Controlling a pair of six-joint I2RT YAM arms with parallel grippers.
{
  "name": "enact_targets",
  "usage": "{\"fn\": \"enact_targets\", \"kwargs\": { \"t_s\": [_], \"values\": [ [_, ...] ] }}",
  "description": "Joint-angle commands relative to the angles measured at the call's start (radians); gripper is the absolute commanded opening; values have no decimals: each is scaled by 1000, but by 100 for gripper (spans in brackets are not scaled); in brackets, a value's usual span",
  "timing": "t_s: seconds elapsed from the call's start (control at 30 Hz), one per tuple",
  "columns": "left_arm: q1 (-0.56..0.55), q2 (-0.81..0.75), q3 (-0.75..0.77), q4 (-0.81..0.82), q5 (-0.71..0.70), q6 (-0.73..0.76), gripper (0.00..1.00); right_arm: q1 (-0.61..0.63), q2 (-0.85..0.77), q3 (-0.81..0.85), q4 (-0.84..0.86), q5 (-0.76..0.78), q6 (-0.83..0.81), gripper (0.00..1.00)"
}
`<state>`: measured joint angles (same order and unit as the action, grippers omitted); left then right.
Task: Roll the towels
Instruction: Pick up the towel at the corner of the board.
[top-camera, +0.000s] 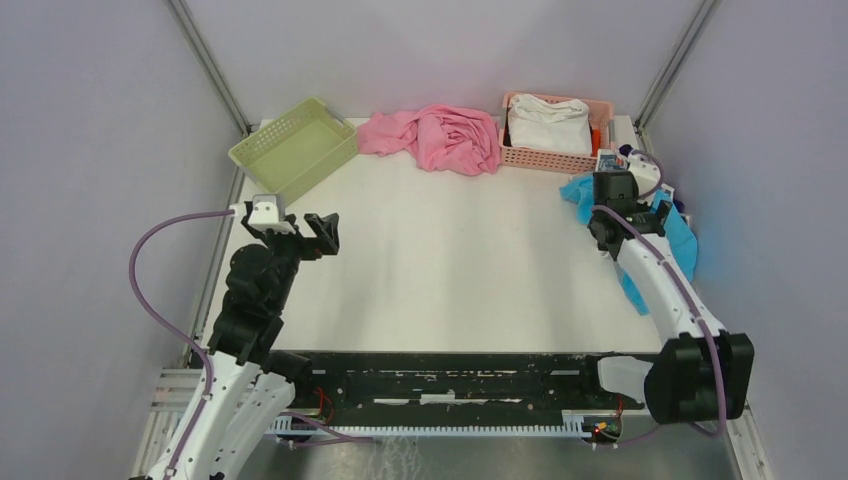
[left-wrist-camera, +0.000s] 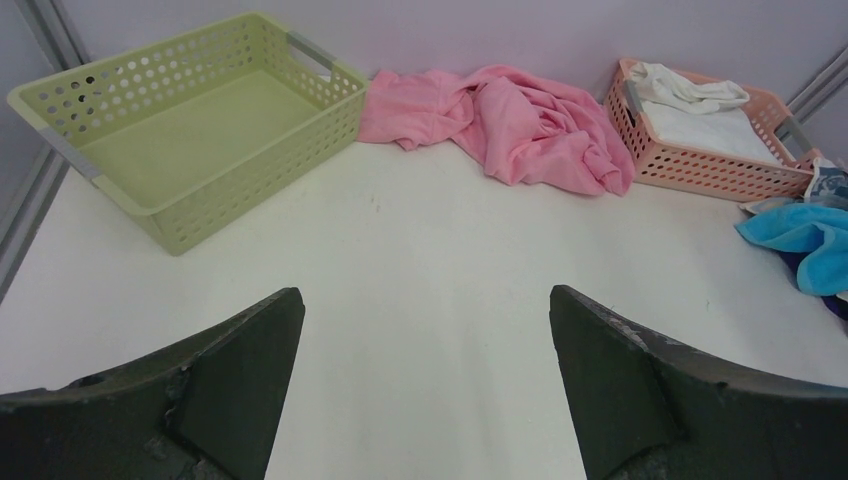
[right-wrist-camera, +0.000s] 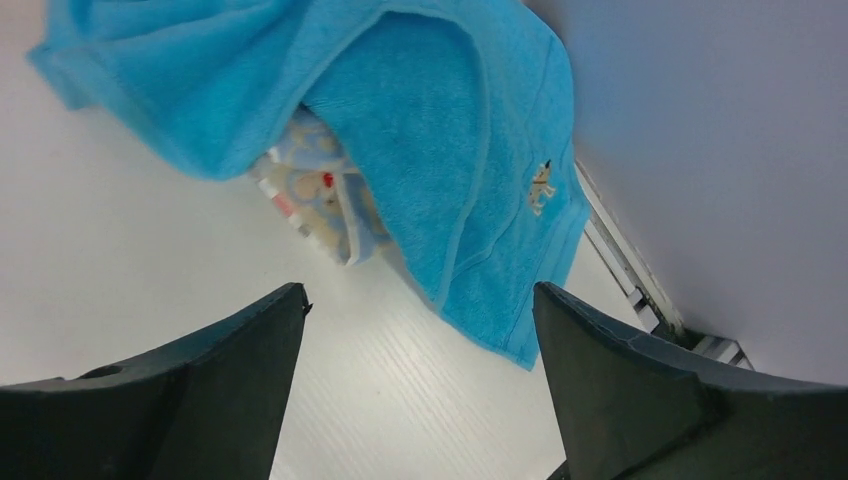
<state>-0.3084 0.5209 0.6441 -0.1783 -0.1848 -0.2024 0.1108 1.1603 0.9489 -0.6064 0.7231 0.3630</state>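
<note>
At the left, the left pincer (top-camera: 318, 234) hangs above the white surface (top-camera: 450, 260) near its left edge; its jaws stand wide apart with nothing between them, and its wrist view shows only bare surface below the fingertips (left-wrist-camera: 285, 310). In the far left corner sits a green basket (top-camera: 262, 152), perforated and set at an angle; nothing shows inside it. Right of it, along the far edge, a pink cloth (top-camera: 440, 135) lies crumpled in a heap; one end reaches towards the green basket, the other lies just beside a pink basket (top-camera: 553, 158). That basket holds a white cloth (top-camera: 548, 122), loosely folded and rising above the rim.

The towels lie at the far right of the surface, near that basket's right corner. A printed towel (right-wrist-camera: 315, 195), pale blue with tan figures and a red spot, peeks out from under a blue towel (right-wrist-camera: 450, 130); the blue towel is draped over it in loose folds and spreads nearer along the right edge of the surface; it bears a small stitched figure (right-wrist-camera: 541, 186) near one hem. Neither towel is rolled. The right pincer (right-wrist-camera: 420, 292) is over this pile; its jaws are apart and grip nothing; bare surface shows between the fingertips, and the blue towel's hem lies just beyond them; whether they touch the cloth cannot be told.
</note>
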Motion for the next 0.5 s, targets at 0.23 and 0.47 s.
{"fn": "enact_targets", "kwargs": {
  "t_s": [0.23, 0.47],
  "values": [
    [-6, -23, -13, 50, -51, 55, 99, -376, 258, 53, 318, -258, 108, 84],
    [-19, -16, -15, 53, -50, 58, 99, -513, 356, 34, 434, -521, 53, 75]
  ]
}}
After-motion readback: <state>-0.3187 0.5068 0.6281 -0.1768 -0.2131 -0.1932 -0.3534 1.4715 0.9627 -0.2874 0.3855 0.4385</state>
